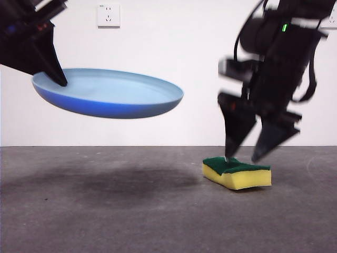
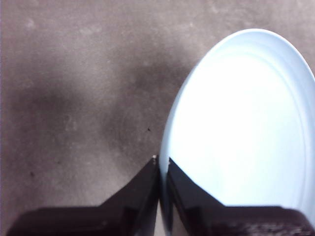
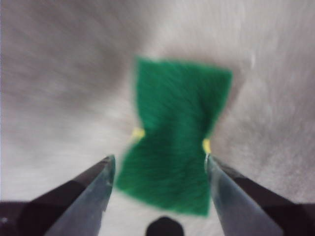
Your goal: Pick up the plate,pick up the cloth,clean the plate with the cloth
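Nearest the low camera is the cloth, really a yellow foam sponge with a dark green scouring top, lying flat on the grey counter. Directly above it hangs the right gripper, its jaws spread wide and tilted, one tip almost touching the green layer, the other just past the sponge's far edge. From the wrist the cloth sits between the two jaws, which stand apart on either side of its pinched-looking middle.

Such foam is probably light and soft; it should squash under pressure and spring back, so a hold across the narrow waist, low enough to catch the yellow body, seems best. The scouring face looks rough, so slipping is unlikely.

Well apart from that gripper, the left gripper is clamped together on the rim of the plate, holding it clear of the counter, slightly tilted. In its wrist view the jaws pinch the plate at its near edge. Thin plastic held by one edge may flex or swing.

Nothing stands between sponge and plate. A wall socket sits behind.
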You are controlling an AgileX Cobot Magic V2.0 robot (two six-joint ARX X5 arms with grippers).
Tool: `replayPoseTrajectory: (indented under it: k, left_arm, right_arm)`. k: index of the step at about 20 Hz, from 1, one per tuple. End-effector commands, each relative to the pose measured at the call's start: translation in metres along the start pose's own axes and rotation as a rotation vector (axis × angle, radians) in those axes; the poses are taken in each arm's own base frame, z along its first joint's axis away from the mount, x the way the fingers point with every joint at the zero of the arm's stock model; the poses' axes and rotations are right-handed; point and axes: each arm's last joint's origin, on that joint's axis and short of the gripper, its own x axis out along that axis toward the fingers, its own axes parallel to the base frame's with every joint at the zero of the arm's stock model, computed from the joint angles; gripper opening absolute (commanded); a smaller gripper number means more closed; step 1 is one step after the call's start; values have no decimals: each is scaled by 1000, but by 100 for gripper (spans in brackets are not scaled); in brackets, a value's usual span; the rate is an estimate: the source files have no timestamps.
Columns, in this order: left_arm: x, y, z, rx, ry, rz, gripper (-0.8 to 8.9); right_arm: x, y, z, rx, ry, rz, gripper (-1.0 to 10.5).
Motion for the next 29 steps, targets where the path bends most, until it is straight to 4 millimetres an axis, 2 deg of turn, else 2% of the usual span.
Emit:
replayPoseTrajectory:
  k: [1, 2, 5, 7, 10, 15, 18, 22, 27, 29]
  left_arm:
    - [-1, -1, -3, 9, 11, -4, -8]
    - [-1, -1, -3, 8, 14, -3, -8]
    - [-1, -1, -3, 9, 9, 21, -8]
    - [-1, 2, -3, 11, 2, 101, -8]
    - [8, 2, -3, 22, 10, 173, -8]
    - [54, -6, -7, 29, 87, 147, -8]
    - [75, -25, -10, 32, 101, 72, -8]
    - [80, -51, -7, 27, 35, -58, -8]
    - [80, -61, -4, 2, -1, -138, -8]
    - [80, -61, -3, -12, -4, -139, -8]
  right_arm:
    - [21, -3, -2, -13, 46, 2, 310]
    - [28, -4, -3, -9, 66, 3, 268]
    - [38, -6, -5, -13, 91, 5, 4]
    - [34, -4, -2, -20, 70, 4, -12]
    - [9, 1, 9, -40, -7, -25, -12]
    - [-56, 29, 19, -98, -191, -10, -12]
    - [-72, 53, 18, -145, -242, 24, -13]
    - [-62, 84, 16, -226, -212, 77, -12]
    - [-36, 117, 10, -306, -118, 166, -12]
    - [-31, 126, 0, -330, -27, 224, -13]
